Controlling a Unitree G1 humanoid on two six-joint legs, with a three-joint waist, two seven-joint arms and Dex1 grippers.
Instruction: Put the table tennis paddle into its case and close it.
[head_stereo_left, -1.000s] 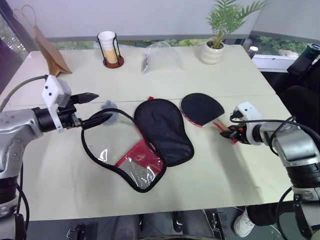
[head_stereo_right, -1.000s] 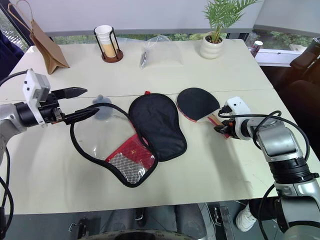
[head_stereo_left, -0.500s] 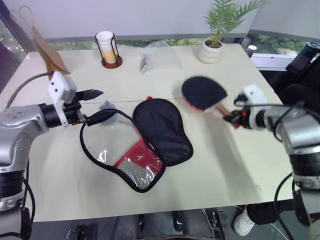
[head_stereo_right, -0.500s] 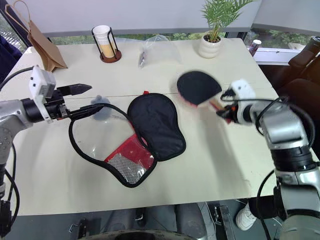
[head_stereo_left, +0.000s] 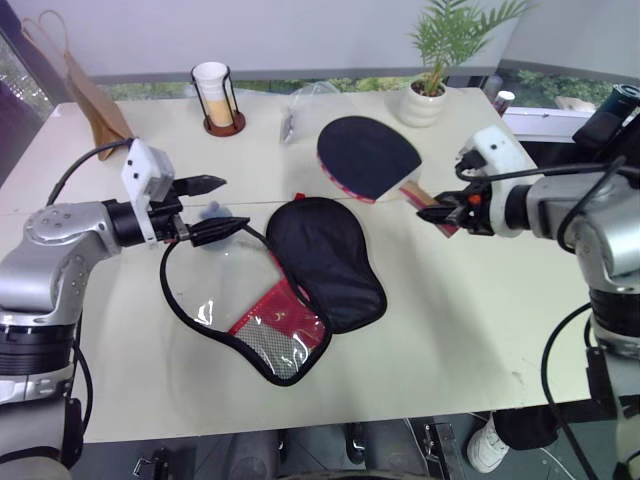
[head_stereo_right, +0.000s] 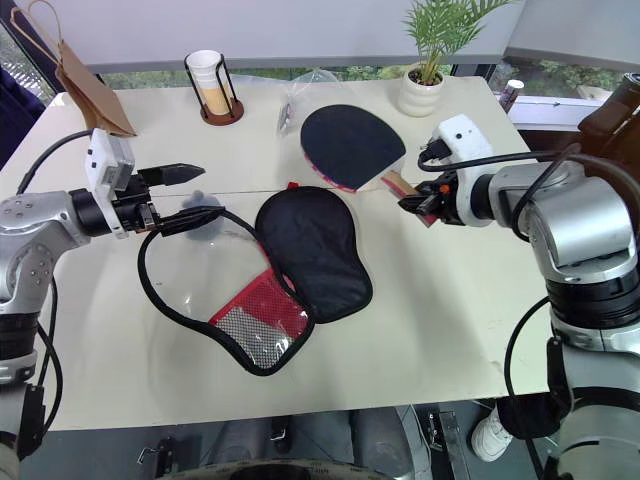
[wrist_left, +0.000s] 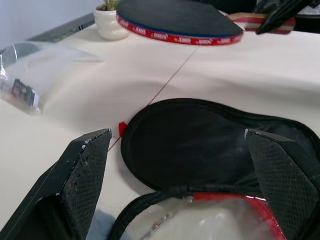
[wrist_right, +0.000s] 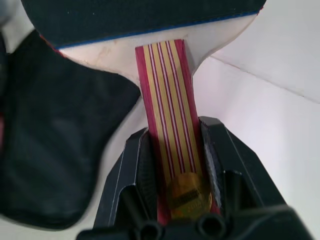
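Black rubber paddle (head_stereo_left: 368, 156) is hanging above the open case (head_stereo_left: 300, 275), right gripper (head_stereo_left: 436, 213) clamping its handle; left gripper (head_stereo_left: 215, 205) is gaping.

The table tennis paddle (wrist_left: 180, 20) hangs above the open case (wrist_left: 210, 150).

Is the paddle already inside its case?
No, the paddle hangs in the air above the table, held by its handle in the right gripper, while the open case lies below.
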